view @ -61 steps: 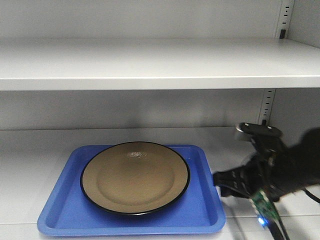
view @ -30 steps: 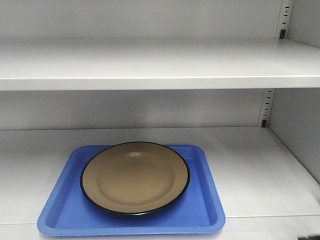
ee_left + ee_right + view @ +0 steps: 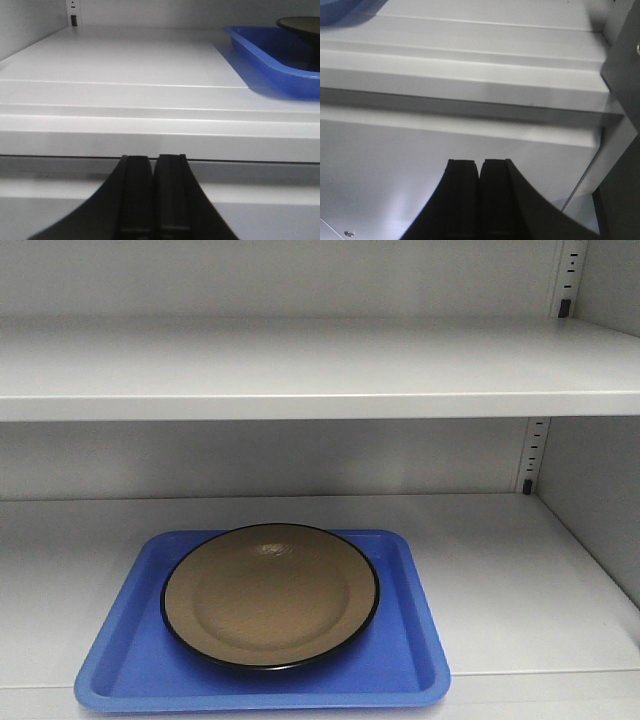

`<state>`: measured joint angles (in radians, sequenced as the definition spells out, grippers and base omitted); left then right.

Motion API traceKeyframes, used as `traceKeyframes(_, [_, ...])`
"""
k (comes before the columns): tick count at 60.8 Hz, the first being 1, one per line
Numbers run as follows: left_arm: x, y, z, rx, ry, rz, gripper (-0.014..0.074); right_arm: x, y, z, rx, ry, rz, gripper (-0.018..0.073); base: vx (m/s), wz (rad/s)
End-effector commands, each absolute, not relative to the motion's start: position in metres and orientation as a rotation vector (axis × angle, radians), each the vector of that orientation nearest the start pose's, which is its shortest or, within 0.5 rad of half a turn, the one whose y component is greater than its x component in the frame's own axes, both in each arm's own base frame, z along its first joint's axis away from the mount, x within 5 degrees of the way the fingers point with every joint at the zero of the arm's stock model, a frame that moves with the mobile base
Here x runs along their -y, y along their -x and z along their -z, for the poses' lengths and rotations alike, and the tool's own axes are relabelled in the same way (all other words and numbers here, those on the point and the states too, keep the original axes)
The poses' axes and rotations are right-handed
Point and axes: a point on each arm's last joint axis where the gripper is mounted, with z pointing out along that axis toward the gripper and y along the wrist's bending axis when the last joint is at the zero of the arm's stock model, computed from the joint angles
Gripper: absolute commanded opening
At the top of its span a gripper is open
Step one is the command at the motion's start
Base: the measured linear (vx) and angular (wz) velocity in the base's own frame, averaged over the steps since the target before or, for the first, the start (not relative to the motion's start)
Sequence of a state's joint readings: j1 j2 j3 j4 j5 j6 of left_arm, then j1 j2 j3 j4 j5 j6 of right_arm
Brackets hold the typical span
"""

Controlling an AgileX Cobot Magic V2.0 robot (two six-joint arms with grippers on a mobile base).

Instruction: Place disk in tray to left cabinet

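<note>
The tan disk with a black rim lies flat in the blue tray, which rests on the lower shelf of the grey cabinet, left of middle. In the left wrist view the tray and the disk's edge show at the far right. My left gripper is shut and empty, below the shelf's front edge, left of the tray. My right gripper is shut and empty, below the shelf's front edge; a blue tray corner shows at top left. Neither gripper shows in the front view.
An upper shelf spans the cabinet above the tray. Slotted strips run up the right rear corner, with the right side wall beside them. The shelf's front lip stands just ahead of the left gripper.
The right arm stood at the lower right of the front view one second ago. It has drawn back down out of that view. Tray and disk have not moved.
</note>
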<state>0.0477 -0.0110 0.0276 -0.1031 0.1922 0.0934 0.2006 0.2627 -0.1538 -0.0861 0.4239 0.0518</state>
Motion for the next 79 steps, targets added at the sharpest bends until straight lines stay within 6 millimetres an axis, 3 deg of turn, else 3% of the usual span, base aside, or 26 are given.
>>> traceKeyframes(1, [-0.002, -0.057, -0.189, -1.616, 0.051, -0.009, -0.0007, -0.01, -0.064, -0.204, -1.889, 0.212, -0.065, -0.0007, 0.0, 0.0])
traceKeyframes(12, [-0.002, -0.057, -0.189, -1.616, 0.051, -0.009, -0.0007, -0.009, -0.056, -0.169, -1.825, 0.197, -0.088, -0.0005, 0.0, 0.0])
traceKeyframes(40, [-0.002, -0.057, -0.189, -1.617, 0.051, -0.009, -0.0006, -0.001, -0.056, -0.18, -1.705, 0.098, 0.035, -0.0006, 0.0, 0.0])
traceKeyframes(61, [-0.002, -0.057, -0.189, -1.617, 0.051, -0.009, -0.0006, -0.003, -0.057, -0.194, -1.54, 0.107, 0.022, -0.0004, 0.0, 0.0])
traceKeyframes(79, [-0.002, -0.057, -0.189, -1.617, 0.051, -0.009, -0.0006, -0.003, -0.057, -0.191, -1.578, 0.106, 0.025, -0.0004, 0.0, 0.0])
